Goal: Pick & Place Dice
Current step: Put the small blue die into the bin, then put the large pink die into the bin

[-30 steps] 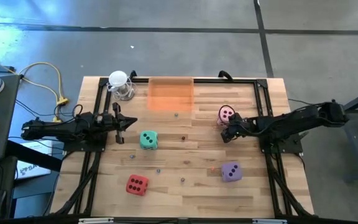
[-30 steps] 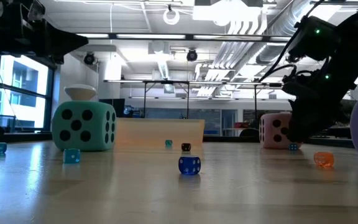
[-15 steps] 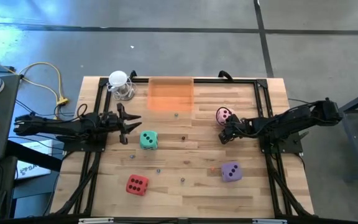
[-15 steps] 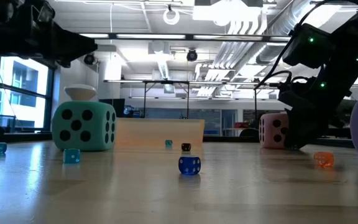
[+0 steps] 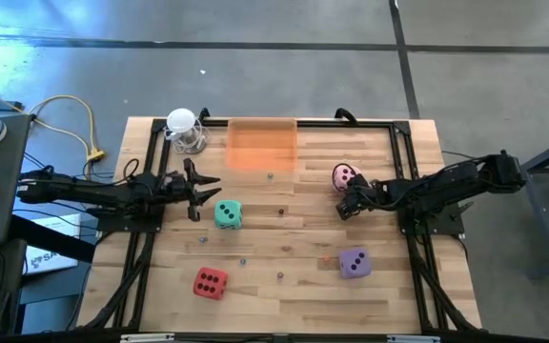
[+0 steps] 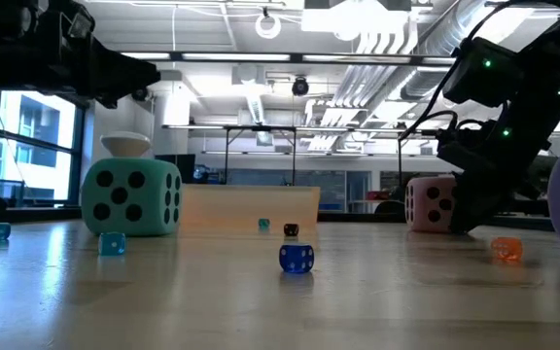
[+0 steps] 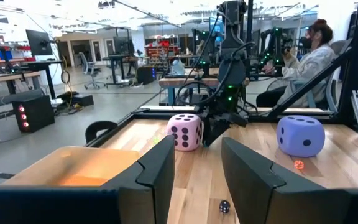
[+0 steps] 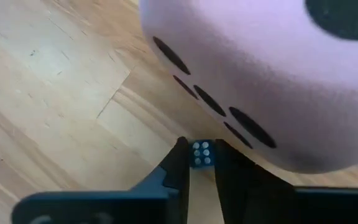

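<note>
Nearest me, the red die (image 5: 210,282) and purple die (image 5: 354,262) sit untouched on the worktop (image 5: 284,295). Further back, my left claw (image 5: 201,190) has opened partway, now hovering just beside the teal die (image 5: 227,213). My right claw (image 8: 201,163) has just pinched shut on a tiny blue die (image 8: 201,153) against the pink die (image 5: 346,174), so that's a grasp made.

Pale, matt wood planks form the counter (image 5: 284,286), its grain plain to see. Just beyond the right claw (image 8: 201,163), whose fingers (image 8: 232,171) are matt black plastic, the pink die (image 8: 272,74) looks soft and foam-like, while the tiny blue die (image 8: 200,154) between them is glossy plastic.
</note>
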Available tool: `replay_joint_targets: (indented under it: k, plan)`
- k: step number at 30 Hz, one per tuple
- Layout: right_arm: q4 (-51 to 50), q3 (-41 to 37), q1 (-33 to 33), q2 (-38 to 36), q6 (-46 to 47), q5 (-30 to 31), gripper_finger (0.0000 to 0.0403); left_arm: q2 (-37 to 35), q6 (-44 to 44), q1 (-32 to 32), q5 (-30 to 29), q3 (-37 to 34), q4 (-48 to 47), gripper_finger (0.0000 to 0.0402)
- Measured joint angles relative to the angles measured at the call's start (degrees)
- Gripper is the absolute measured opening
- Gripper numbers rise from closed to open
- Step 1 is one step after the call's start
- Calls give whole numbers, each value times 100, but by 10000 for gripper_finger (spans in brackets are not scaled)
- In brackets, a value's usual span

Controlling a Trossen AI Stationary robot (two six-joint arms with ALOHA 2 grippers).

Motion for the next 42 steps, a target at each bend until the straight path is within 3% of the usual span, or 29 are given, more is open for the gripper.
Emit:
replay_joint_targets:
  k: [6, 13, 20, 26, 34, 42]
  plan:
    - [1036, 318, 206, -31, -322, -580, 36, 260, 2, 0, 0, 0, 223, 129]
    - [2891, 1376, -207, 291, -2496, -340, 36, 491, 36, 0, 0, 0, 554, 129]
    - [2503, 2962, -1252, 1654, -3559, -1190, 36, 624, -289, 0, 0, 0, 677, 129]
    - [1450, 4134, -1824, 2726, -3822, -681, 40, 759, -403, 0, 0, 0, 674, 129]
    - [1422, 4528, -2159, 3374, -3838, -686, 147, 896, -409, 0, 0, 0, 669, 129]
    - [1416, 4528, -2014, 2999, -4445, -641, 238, 903, -409, 0, 0, 0, 671, 129]
